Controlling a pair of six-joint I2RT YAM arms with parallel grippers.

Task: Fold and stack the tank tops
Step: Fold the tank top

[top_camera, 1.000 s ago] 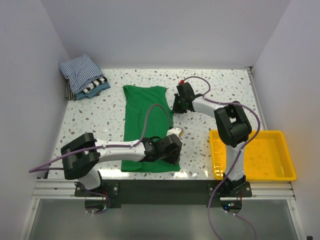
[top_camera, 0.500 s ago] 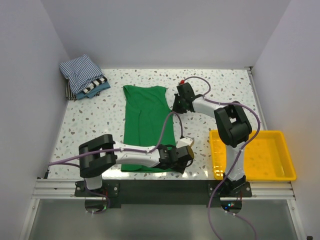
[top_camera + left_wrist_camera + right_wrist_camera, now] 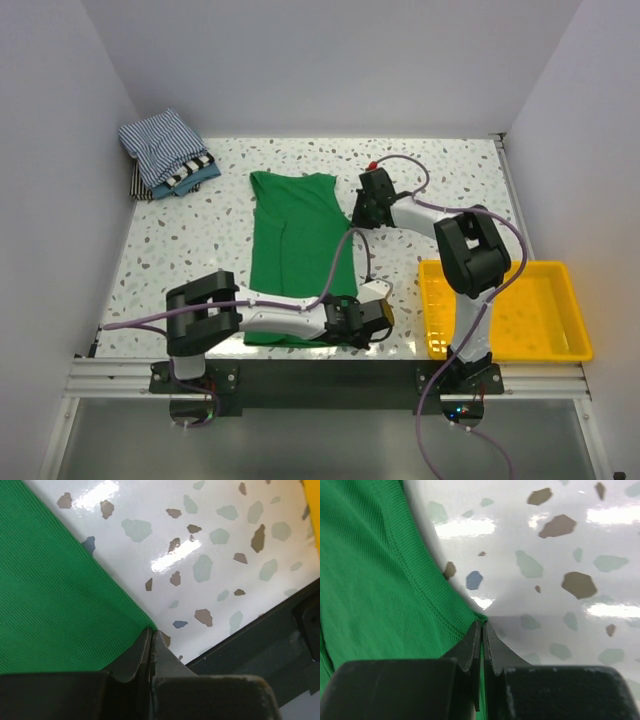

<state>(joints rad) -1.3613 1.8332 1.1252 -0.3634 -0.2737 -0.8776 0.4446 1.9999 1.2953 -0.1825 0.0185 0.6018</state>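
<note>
The left end effector [image 3: 151,631] has moved a short way down onto the near right corner of the plain bright green cloth tank top [image 3: 298,250], and its jaws have snapped together on that corner. The right end effector [image 3: 482,625] stays clamped on the far right edge. The top lies flat mid-worktop [image 3: 450,170]. With both right corners apparently held, a sideways fold looks ready to begin.
</note>
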